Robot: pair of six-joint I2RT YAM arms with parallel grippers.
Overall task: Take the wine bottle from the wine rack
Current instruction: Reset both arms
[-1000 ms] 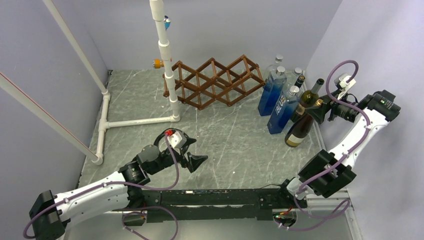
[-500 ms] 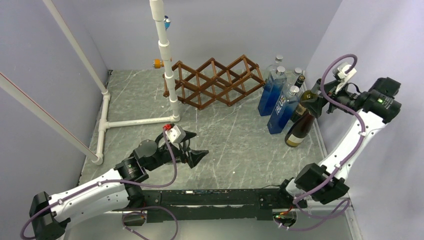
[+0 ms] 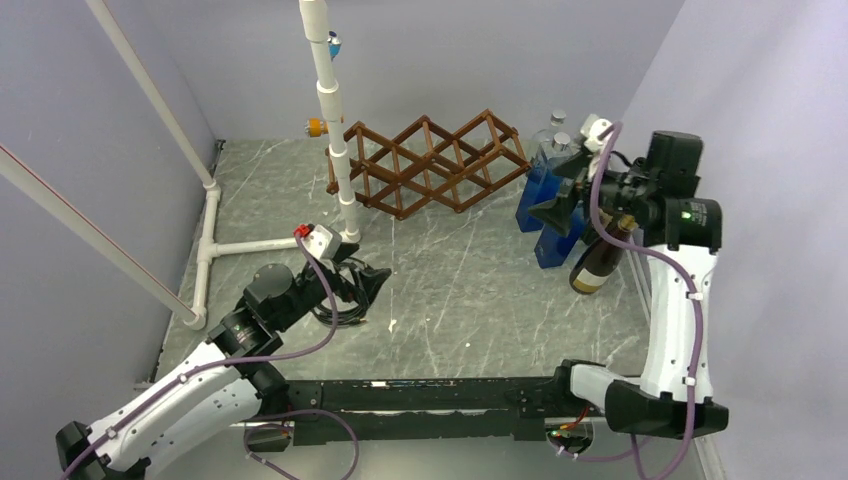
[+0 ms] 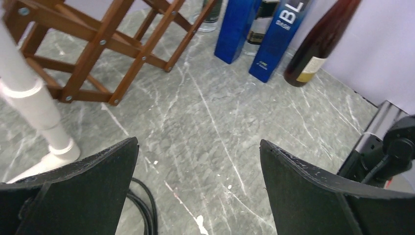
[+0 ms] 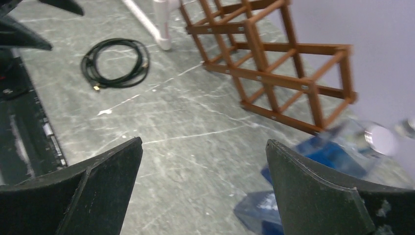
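Note:
The dark brown wine rack [image 3: 430, 165] stands at the back of the table, and its cells show no bottle. The dark wine bottle [image 3: 598, 265] stands on the table by the right wall next to the blue bottles [image 3: 545, 195]; my right arm hides its neck. My right gripper [image 3: 558, 187] hovers open over the blue bottles, holding nothing. In the right wrist view the rack [image 5: 274, 63] lies ahead of the open gripper [image 5: 203, 142]. My left gripper [image 3: 360, 282] is open and empty near the table's middle. The left wrist view shows the wine bottle [image 4: 318, 44] far right.
A white PVC pipe frame [image 3: 335, 110] rises left of the rack, with its base pipes running along the table's left side. A black cable coil [image 3: 340, 312] lies under my left gripper. Clear glass bottles [image 3: 557, 125] stand behind the blue ones.
My right gripper has opened, left the wine bottle's neck and swung up and left over the blue bottles. My left arm has risen and moved toward the back of the table.

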